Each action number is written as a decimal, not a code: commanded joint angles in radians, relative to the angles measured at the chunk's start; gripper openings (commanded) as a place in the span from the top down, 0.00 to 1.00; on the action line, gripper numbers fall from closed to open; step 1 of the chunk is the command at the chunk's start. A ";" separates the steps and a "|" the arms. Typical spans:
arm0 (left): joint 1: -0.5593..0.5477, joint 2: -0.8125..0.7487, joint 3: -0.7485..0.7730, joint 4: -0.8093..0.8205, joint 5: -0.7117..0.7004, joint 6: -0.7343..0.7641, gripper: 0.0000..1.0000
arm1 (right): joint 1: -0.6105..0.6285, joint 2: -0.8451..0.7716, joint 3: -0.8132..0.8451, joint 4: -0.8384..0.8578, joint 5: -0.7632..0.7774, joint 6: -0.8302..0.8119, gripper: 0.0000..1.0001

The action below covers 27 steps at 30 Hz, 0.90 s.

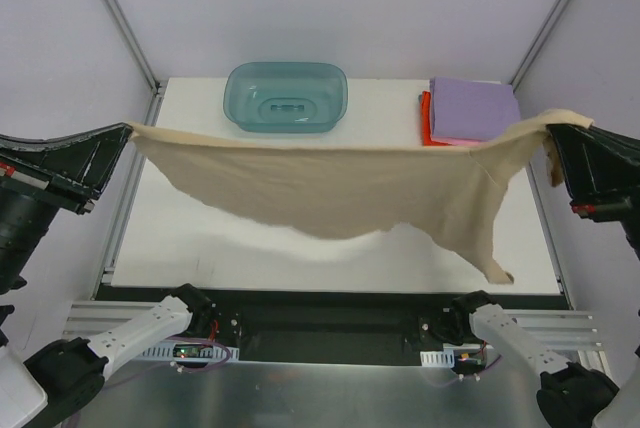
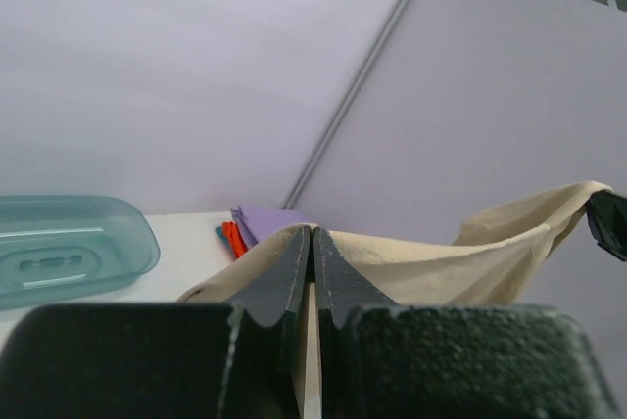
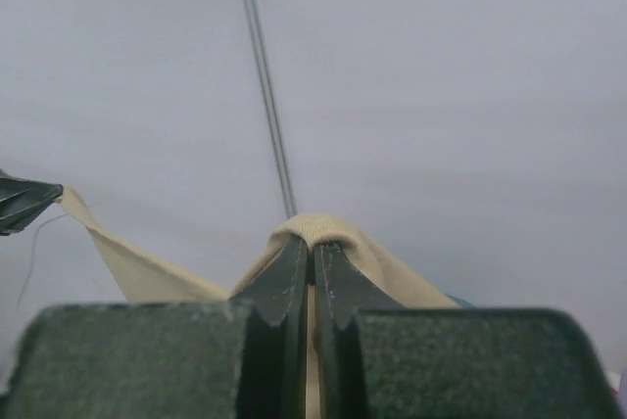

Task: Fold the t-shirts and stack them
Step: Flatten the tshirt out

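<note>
The tan-beige t-shirt (image 1: 340,188) hung spread wide above the counter (image 1: 200,238), its top edge taut, its middle sagging, and one corner drooping lower at the right. At the counter's far right corner, the folded lilac-purple t-shirt (image 1: 473,108) topped the pink t-shirt (image 1: 452,141) and the red-orange t-shirt (image 1: 426,120).

Right gripper (image 3: 313,249) fingers pinched together on a fold of the tan t-shirt (image 3: 323,227), cloth humped over the tips. Shirt runs left as a taut band up to the dark left gripper (image 3: 24,200) tip at frame edge. Behind: pale wall panels (image 3: 470,125), one thin metal strut (image 3: 267,96).
</note>
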 commanded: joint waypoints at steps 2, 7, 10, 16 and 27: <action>0.013 0.043 0.023 0.012 0.109 0.009 1.00 | -0.008 0.011 0.036 0.050 -0.068 0.048 0.99; 0.013 0.068 -0.016 0.011 -0.006 0.019 1.00 | -0.014 0.053 0.029 0.007 0.065 0.024 0.99; 0.013 0.111 -0.087 0.009 -0.242 0.041 1.00 | -0.013 0.104 -0.025 -0.027 0.146 -0.005 0.99; 0.105 0.375 -0.297 -0.003 -0.599 0.026 1.00 | -0.014 0.281 -0.269 -0.026 0.428 -0.012 0.97; 0.409 0.837 -0.504 -0.002 -0.316 -0.077 0.01 | -0.016 0.888 -0.303 -0.048 0.372 -0.001 0.03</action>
